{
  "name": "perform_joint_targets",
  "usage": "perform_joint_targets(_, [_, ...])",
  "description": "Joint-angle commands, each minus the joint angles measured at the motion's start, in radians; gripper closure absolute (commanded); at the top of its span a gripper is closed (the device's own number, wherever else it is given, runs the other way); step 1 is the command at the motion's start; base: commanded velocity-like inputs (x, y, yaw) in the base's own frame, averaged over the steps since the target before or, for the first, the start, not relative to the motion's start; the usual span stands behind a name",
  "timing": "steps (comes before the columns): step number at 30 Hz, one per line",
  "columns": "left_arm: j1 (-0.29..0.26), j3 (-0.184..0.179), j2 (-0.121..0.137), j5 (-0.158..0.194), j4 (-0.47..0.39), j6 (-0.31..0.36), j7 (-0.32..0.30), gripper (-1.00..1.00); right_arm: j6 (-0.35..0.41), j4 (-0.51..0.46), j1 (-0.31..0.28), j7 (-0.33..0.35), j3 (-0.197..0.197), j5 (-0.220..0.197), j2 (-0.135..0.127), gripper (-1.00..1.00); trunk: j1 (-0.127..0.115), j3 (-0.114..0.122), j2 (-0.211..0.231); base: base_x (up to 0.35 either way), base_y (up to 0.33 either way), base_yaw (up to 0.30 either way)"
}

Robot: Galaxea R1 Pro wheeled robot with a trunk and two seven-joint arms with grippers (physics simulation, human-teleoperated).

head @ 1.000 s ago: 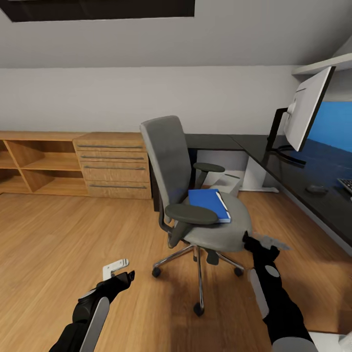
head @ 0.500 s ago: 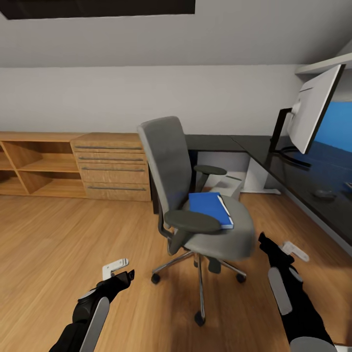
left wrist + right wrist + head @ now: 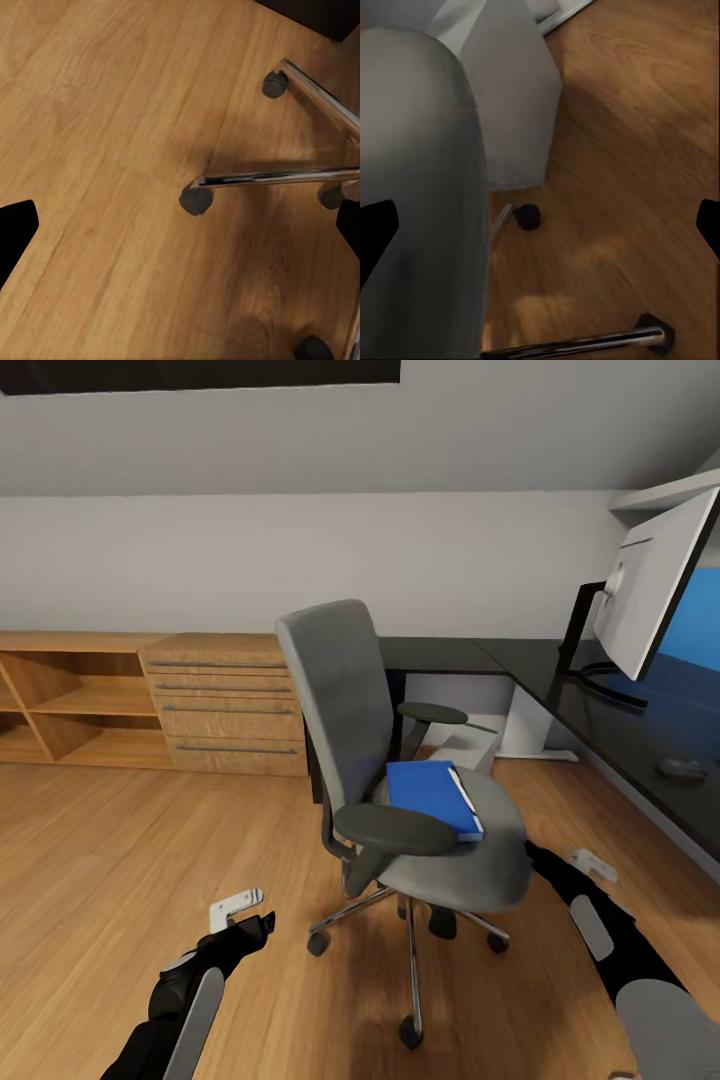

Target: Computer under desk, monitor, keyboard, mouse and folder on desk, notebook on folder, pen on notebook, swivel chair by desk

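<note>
Head view: the blue folder (image 3: 435, 795) lay on the swivel chair (image 3: 400, 760) seat, beside the black worktop (image 3: 610, 725) bearing the monitor (image 3: 655, 595) and mouse (image 3: 683, 767). Left end effector (image 3: 240, 915) hovered over floor; right end effector (image 3: 590, 863) beside the seat. Both wrist views: fingers spread, released, holding nothing.

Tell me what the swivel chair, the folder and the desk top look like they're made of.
Swivel chair: matte grey seat and back, probably fabric padding; black armrests, likely plastic; base legs mirror-bright like chromed metal. Folder: bright blue smooth cover, card or plastic, with white page edges. Desk: glossy black top with reflections, perhaps lacquer or glass.
</note>
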Motion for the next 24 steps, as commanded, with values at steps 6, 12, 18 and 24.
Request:
perform_joint_targets(6, [-0.001,0.0,0.0,0.011,-0.001,0.003,0.007,-1.0,-0.015,0.103,-0.024,0.012,-0.006,-0.052,-0.017,-1.0,0.0,-0.001,0.0,0.0,0.0,0.0])
perform_joint_targets(12, [-0.001,0.0,0.0,0.011,-0.001,0.002,0.007,-1.0,0.032,0.108,-0.026,0.007,-0.007,-0.163,-0.019,-1.0,0.0,-0.001,0.0,0.078,0.0,0.0])
perform_joint_targets(18, [-0.001,0.0,-0.001,0.011,-0.001,0.003,0.007,-1.0,0.182,0.104,-0.026,0.006,-0.011,-0.302,-0.02,-1.0,0.0,-0.001,0.0,0.102,0.0,0.0])
perform_joint_targets(24, [-0.001,0.0,-0.001,0.011,0.0,0.001,0.006,-1.0,0.185,0.098,-0.026,0.011,-0.031,-0.31,-0.019,-1.0,0.0,-0.001,0.0,0.166,0.0,0.0])
